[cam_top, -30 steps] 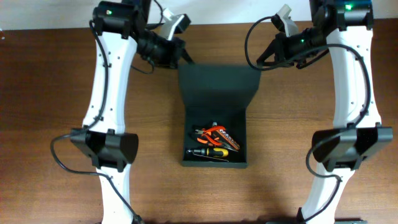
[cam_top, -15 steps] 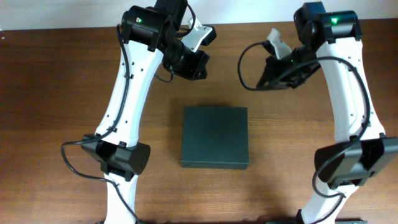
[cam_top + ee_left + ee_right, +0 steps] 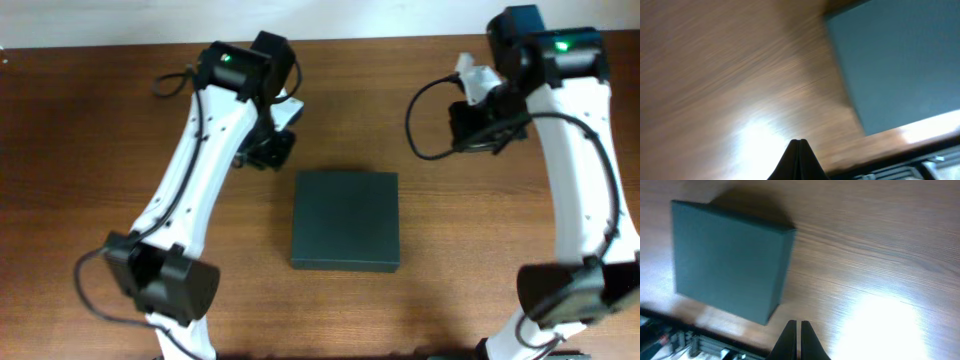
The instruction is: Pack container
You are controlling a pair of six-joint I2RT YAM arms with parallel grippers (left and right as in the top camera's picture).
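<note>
I count one container (image 3: 345, 220), lid shut, between left pincer (image 3: 798, 145) and right pincer (image 3: 795, 325), both clenched empty, above worktop (image 3: 90, 150).

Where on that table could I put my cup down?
Bare brown wooden table lies left of the left arm, and between the dark green-black matte rectangular box and the right arm. It is crowded at the box's far-left corner, where the left gripper hovers.
</note>
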